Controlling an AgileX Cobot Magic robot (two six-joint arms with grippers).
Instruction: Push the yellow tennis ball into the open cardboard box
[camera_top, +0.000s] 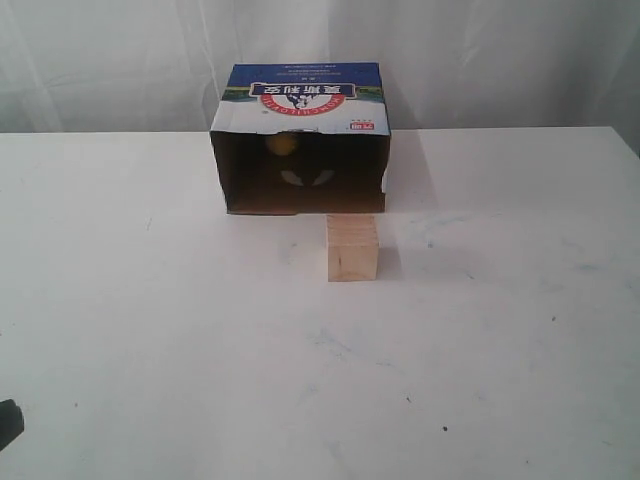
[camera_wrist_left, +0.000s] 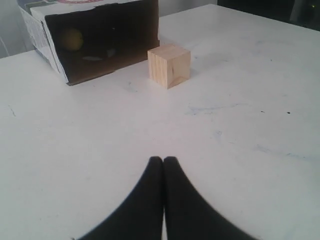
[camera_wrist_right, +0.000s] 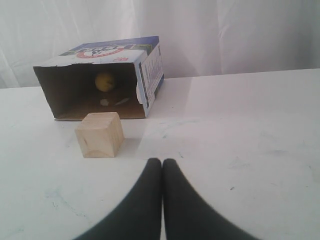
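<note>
The yellow tennis ball (camera_top: 282, 144) (camera_wrist_left: 73, 38) (camera_wrist_right: 105, 80) lies deep inside the open cardboard box (camera_top: 300, 105) (camera_wrist_left: 105, 30) (camera_wrist_right: 145, 65), against its dark back wall. The box rests on its side at the table's far middle, mouth toward me. My left gripper (camera_wrist_left: 163, 159) is shut and empty, well short of the box. Only a dark bit of that left arm (camera_top: 8, 420) shows at the exterior view's lower left corner. My right gripper (camera_wrist_right: 162, 161) is also shut and empty, apart from the box; it is outside the exterior view.
A pale wooden cube (camera_top: 352, 248) (camera_wrist_left: 169, 65) (camera_wrist_right: 99, 134) stands just in front of the box's right front corner. The white table (camera_top: 200, 340) stretches wide around both. A white curtain (camera_top: 480, 50) hangs behind the table's far edge.
</note>
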